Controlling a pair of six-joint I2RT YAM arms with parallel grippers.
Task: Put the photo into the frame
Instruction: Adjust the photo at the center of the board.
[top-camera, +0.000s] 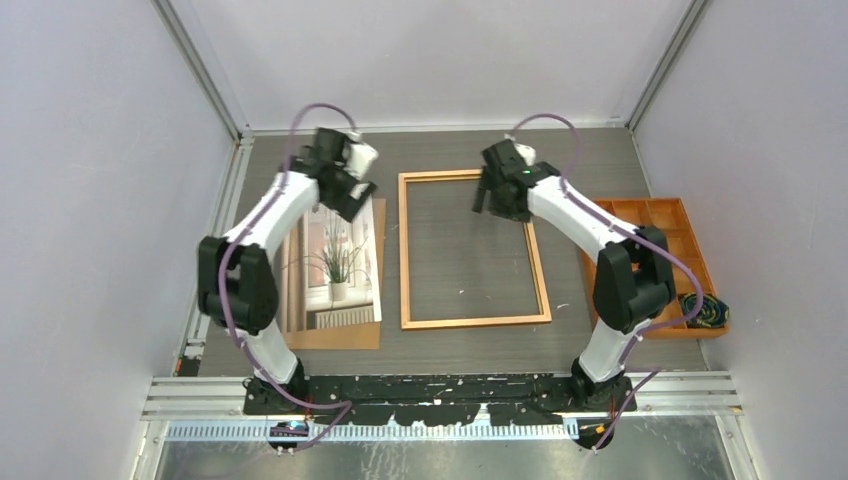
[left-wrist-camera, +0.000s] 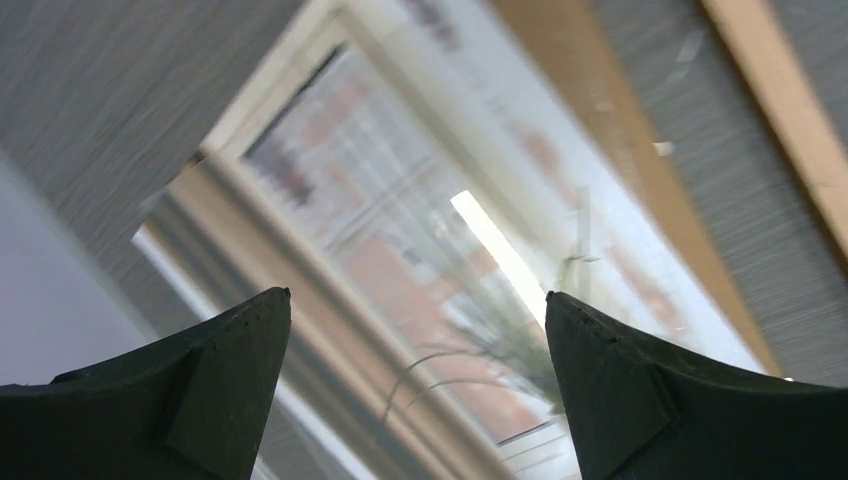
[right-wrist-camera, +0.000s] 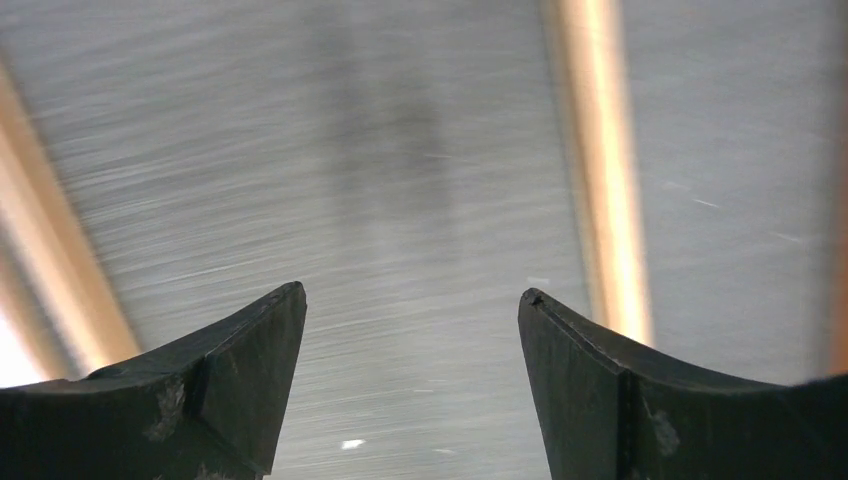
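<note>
Containers first: the only real one is the orange tray (top-camera: 636, 202), out at 3 o'clock from the frame (top-camera: 476, 321). It has a bunch of compartments, and a dark blue-green bundle (top-camera: 708, 311) sits in the corner one at the tray's 5 o'clock. Can't make out what that bundle is.

The frame lies flat in the middle of the table (top-camera: 440, 150), grey tabletop showing through it. The photo (top-camera: 340, 265) is face up at 9 o'clock from the frame, just beside it, lying on a brown backing board (top-camera: 335, 337) that pokes out past its near edge.

My left gripper (left-wrist-camera: 419, 293) is spread wide with nothing in it, hanging over the photo's far end; the plant print fills the gap between the tips, a bit blurry.

My right gripper (right-wrist-camera: 411, 288) is also parted, holding nothing, hovering over the frame's 1 o'clock corner. One wooden bar runs past at my 1 o'clock, another at my 9 o'clock. The photo is well apart from this one.
</note>
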